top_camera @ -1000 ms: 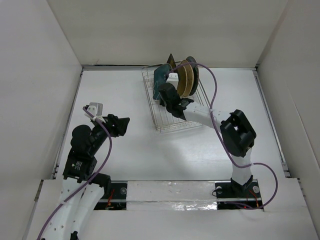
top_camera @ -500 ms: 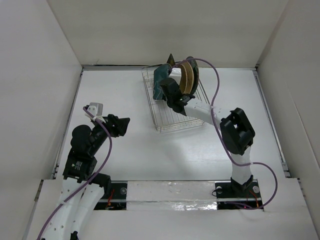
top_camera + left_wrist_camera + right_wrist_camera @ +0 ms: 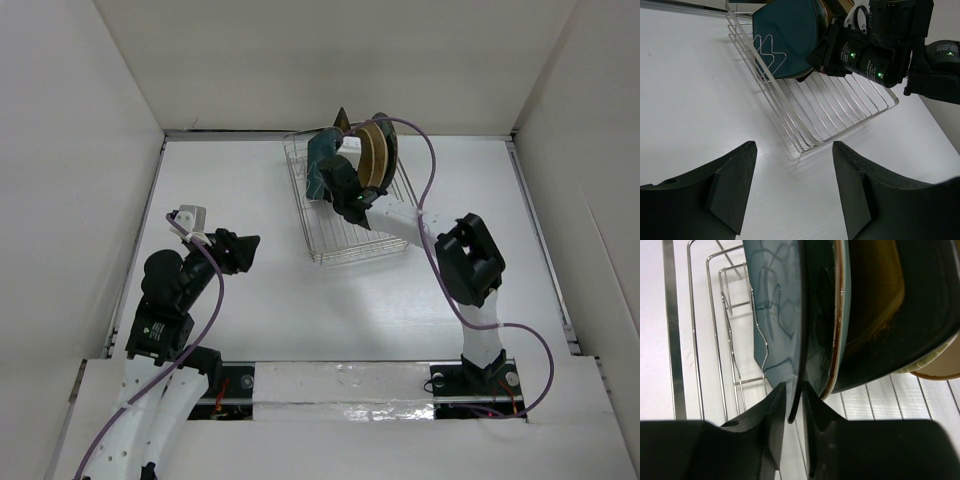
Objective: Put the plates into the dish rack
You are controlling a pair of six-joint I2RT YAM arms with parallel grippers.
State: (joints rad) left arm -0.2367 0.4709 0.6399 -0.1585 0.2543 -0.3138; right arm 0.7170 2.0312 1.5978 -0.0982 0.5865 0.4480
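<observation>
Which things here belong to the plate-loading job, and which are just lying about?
Job:
- rack
- teal plate, rim pinched by the right gripper
- other plates standing in the rack

Not in play:
- left gripper, open, away from the rack
- purple cable

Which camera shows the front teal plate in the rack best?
Left wrist: the teal square plate shows most of its face, standing in the silver wire rack. Right wrist sees it edge-on; the top view shows it small.
</observation>
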